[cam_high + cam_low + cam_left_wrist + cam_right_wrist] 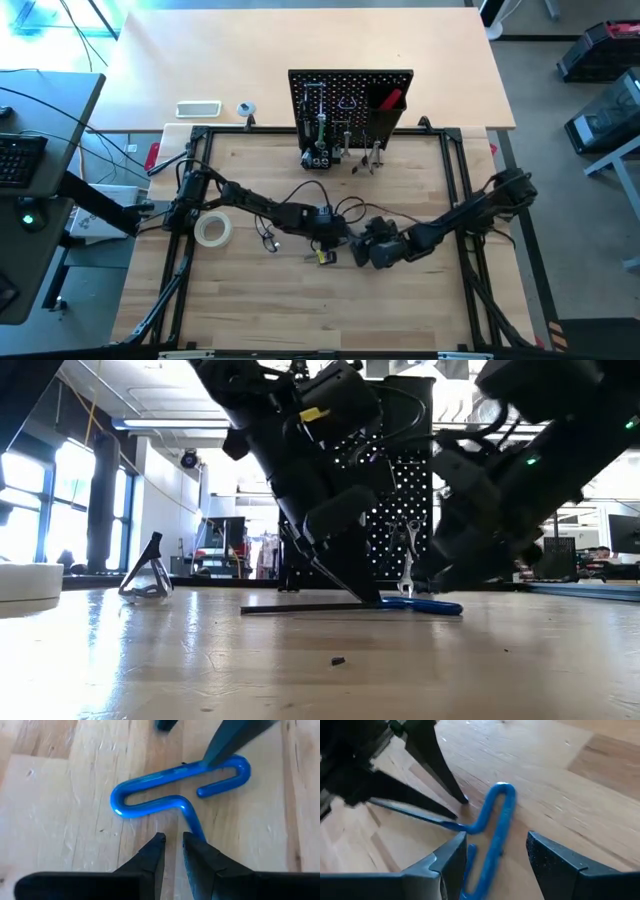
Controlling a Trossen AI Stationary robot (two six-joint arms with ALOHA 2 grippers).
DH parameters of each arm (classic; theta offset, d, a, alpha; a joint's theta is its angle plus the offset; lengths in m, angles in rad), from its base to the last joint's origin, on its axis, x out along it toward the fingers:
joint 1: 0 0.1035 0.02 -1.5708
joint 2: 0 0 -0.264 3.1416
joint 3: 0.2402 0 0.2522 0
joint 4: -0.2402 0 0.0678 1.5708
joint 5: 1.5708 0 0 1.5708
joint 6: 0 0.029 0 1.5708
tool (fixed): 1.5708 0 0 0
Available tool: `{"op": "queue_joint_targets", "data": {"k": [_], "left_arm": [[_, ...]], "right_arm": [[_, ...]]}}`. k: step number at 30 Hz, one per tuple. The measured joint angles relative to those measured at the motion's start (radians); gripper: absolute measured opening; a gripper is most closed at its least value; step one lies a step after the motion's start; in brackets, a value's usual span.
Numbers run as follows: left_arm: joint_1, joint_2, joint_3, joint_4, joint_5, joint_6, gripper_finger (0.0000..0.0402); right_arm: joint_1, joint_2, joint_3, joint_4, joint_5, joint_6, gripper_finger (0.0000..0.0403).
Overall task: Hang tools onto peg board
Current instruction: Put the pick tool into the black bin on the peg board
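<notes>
Left gripper (172,851) nearly closed on the blue hex key (175,790); right gripper (495,857) open astride it, risking collision

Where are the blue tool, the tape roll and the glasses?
blue-handled hex key (150,802), left wrist view, on its looped handle.
tape roll (213,230), high view, on its ring.
glasses (146,578), low view, on the frame.
</notes>
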Motion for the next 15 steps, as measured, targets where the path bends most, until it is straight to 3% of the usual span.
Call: {"op": "queue_joint_targets", "data": {"k": [6, 9, 15], "left_arm": [[-0.014, -0.001, -0.014, 0.037, -0.034, -0.035, 0.0060], [-0.014, -0.001, -0.008, 0.042, -0.033, -0.042, 0.0060], [-0.033, -0.001, -0.001, 0.040, -0.046, -0.051, 0.0061]], "right_arm": [[0.020, -0.047, 0.000, -0.173, -0.064, 0.054, 0.0202], [0.009, -0.037, 0.000, -0.178, -0.133, 0.034, 0.0202], [0.005, -0.037, 0.000, -0.172, -0.139, 0.013, 0.0202]]}}
